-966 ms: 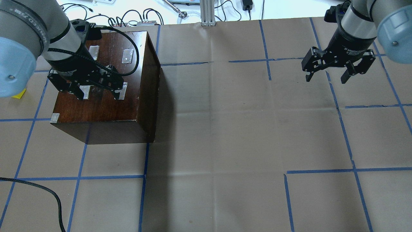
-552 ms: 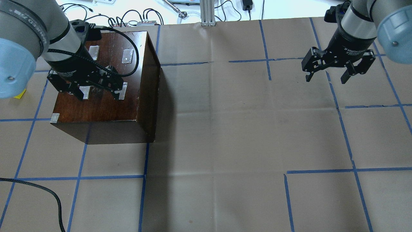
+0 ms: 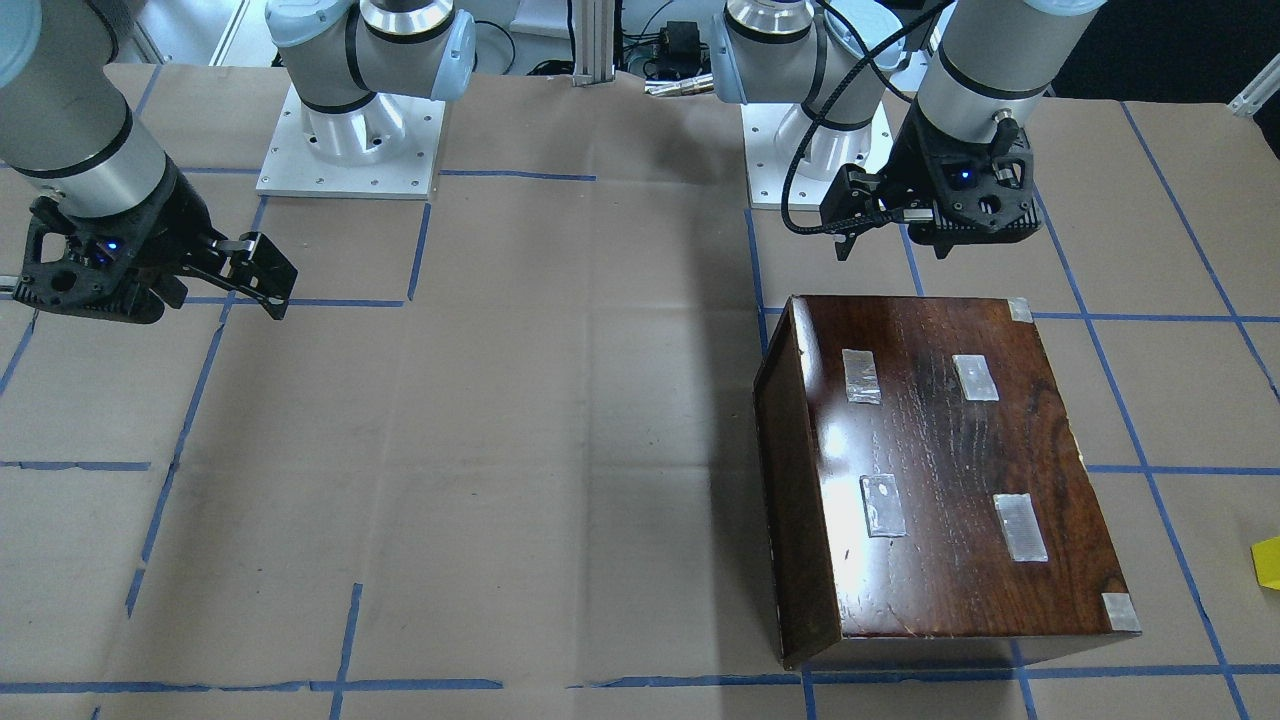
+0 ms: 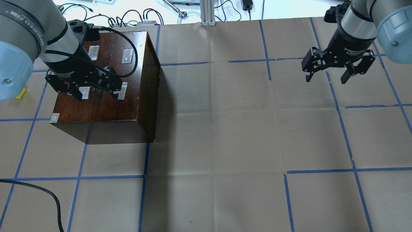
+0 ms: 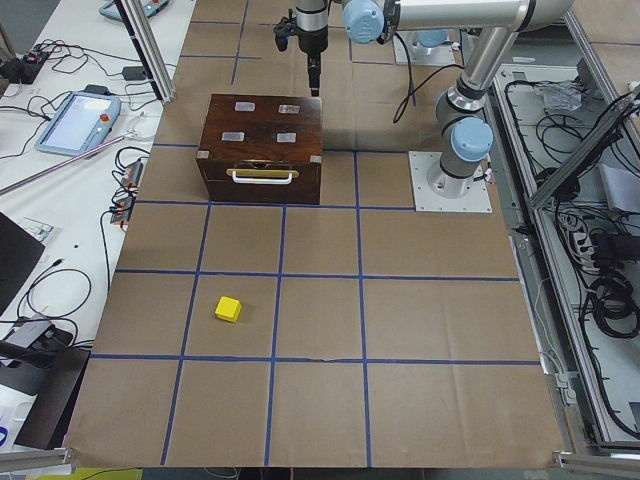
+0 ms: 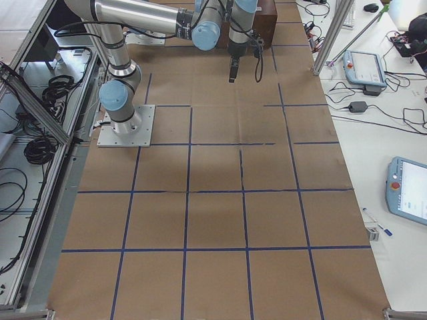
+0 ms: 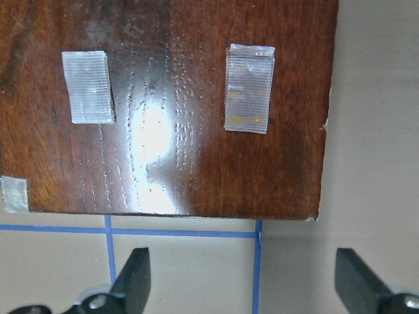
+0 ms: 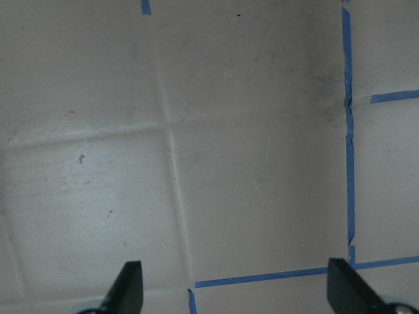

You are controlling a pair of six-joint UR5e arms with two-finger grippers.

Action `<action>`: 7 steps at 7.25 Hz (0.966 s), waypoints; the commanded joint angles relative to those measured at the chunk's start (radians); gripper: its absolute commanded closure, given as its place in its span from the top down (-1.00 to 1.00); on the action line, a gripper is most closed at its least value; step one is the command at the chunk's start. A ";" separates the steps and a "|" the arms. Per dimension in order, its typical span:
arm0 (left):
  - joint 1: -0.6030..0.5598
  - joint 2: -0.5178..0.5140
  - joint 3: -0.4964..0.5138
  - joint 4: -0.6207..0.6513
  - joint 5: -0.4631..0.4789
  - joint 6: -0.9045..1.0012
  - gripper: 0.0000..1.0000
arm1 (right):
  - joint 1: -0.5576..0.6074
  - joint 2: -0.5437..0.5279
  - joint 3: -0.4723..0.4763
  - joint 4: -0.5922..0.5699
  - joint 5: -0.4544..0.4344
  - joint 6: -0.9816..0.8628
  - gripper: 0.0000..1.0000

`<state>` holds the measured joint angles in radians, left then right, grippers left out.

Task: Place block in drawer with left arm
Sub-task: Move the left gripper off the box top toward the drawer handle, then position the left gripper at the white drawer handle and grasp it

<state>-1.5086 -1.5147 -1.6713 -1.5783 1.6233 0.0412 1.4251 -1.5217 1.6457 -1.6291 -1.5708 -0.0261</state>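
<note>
cabinet (image 4: 106, 106): stands on the table (image 4: 225, 129), in the robot's left half.
drawer (image 5: 262, 180): sits pushed into the cabinet, its front facing the table's left end.
block (image 5: 228, 309): lies on the table out before the drawer front, further left, well apart from the cabinet.
left gripper (image 4: 97, 95): hangs above the cabinet's top, by the edge nearest the robot's base.
right gripper (image 4: 326, 79): hangs above the table in the right half, well apart from the cabinet.

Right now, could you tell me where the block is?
In the exterior left view, the block lies on the table, apart from the cabinet, out beyond its handle side toward the table's left end.
</note>
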 commanded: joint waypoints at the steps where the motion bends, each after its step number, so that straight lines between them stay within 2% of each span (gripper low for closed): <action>1: 0.109 -0.011 0.002 -0.002 -0.002 0.055 0.99 | 0.000 0.000 0.000 0.000 0.000 0.000 1.00; 2: 0.201 -0.025 0.001 -0.002 -0.003 0.183 0.99 | 0.000 0.000 0.000 0.000 0.000 0.002 1.00; 4: 0.356 -0.070 0.007 -0.002 -0.007 0.275 0.99 | 0.000 0.000 0.000 0.000 0.000 0.000 1.00; 6: 0.486 -0.169 0.031 0.027 -0.022 0.349 0.98 | 0.000 0.000 -0.001 0.000 0.000 0.002 1.00; 7: 0.505 -0.224 0.072 0.067 -0.034 0.406 0.98 | 0.000 0.000 0.000 0.000 0.000 0.002 1.00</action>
<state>-1.0504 -1.6739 -1.6359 -1.5496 1.6030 0.3839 1.4251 -1.5217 1.6455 -1.6291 -1.5708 -0.0251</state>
